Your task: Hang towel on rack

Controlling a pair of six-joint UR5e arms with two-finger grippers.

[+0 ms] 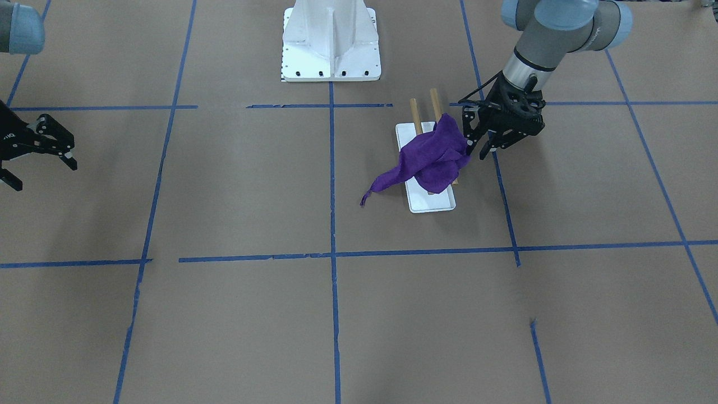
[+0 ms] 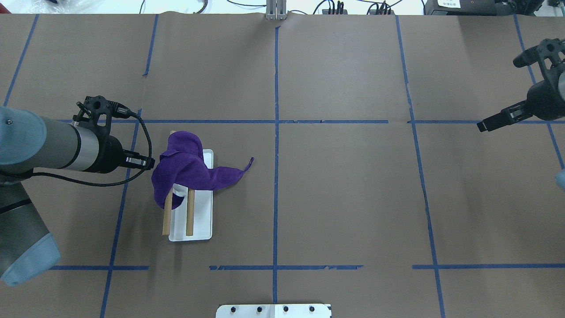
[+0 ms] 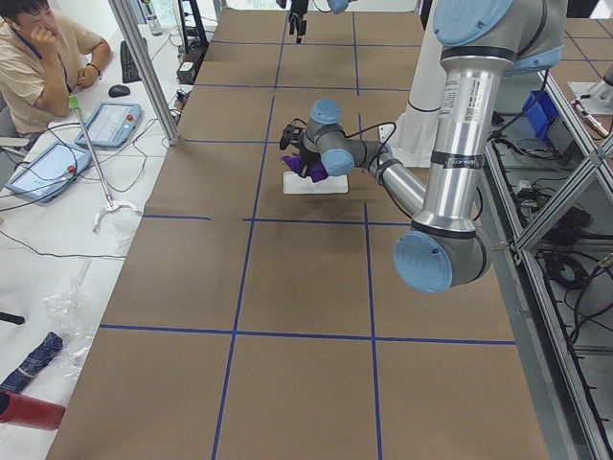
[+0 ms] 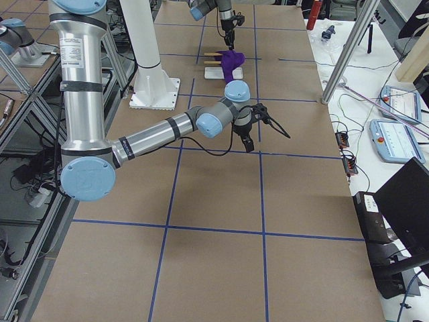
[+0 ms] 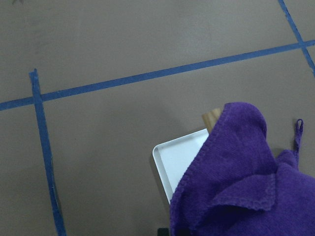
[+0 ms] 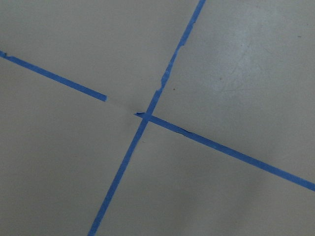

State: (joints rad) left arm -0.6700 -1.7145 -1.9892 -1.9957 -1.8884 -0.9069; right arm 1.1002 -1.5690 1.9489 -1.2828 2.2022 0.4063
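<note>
1. Two arms are working at the table [image 2: 353,198]. The left arm [image 2: 57,143] is reaching in low from the rack's [image 2: 201,221] left side, with its forearm lying nearly level and its wrist pointing toward the rack.
2. The left gripper [image 1: 478,150] is tilting down toward the rack's far end and is sitting just beside the purple towel [image 2: 185,170].
3. Its pincer is standing nearly closed, with the fingers [image 1: 466,134] close together and gripping nothing. One finger is sitting right at the towel's edge; I cannot tell whether it is touching.
4. The towel is lying bunched over both wooden dowels [image 2: 190,214] at the rack's end farther from the robot, and it is covering part of the white base [image 1: 429,202].
5. One towel corner is trailing off the rack's right side onto the table.
6. The dowel ends at the rack's robot-side end are showing bare.
7. In the left wrist view, a towel fold is draping over one dowel tip, and a corner of the base is peeking out beside it.
8. The right arm [image 4: 154,137] is bending well apart from the rack, far off its right side, and is carrying the right gripper [image 1: 45,174] above the table and over crossing tape lines [image 6: 145,117].
9. The right pincer is standing released, with its fingers spreading wide and clamping nothing.
10. The white bolted pedestal [image 1: 331,56] is standing on the rack's robot side, apart from it.
</note>
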